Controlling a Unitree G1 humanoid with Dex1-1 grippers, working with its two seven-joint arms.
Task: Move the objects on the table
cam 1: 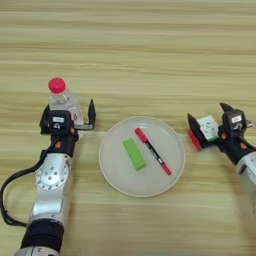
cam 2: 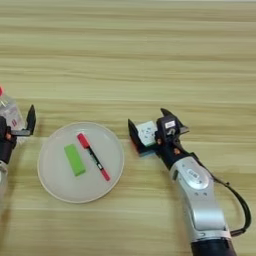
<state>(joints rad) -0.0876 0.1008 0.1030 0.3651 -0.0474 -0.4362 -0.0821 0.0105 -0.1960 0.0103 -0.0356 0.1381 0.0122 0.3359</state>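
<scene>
A clear bottle (cam 1: 64,102) with a red cap stands upright at the left. My left gripper (cam 1: 68,111) is open around it, one black finger (cam 1: 91,113) standing apart from the bottle's right side. The round beige plate (cam 1: 117,167) lies in the middle of the table (cam 1: 150,50). On it rest the green block (cam 1: 134,153) and the red-and-black pen (cam 1: 152,151), side by side and slanted. To the right, the multicoloured puzzle cube (cam 2: 147,133) sits on the wood between the spread fingers of my open right gripper (cam 2: 145,115). Its left finger (cam 2: 132,130) is against the cube.
A black cable (cam 1: 12,187) loops beside my left forearm, and another cable (cam 2: 239,200) runs along my right forearm. Bare wood stretches across the far half of the table.
</scene>
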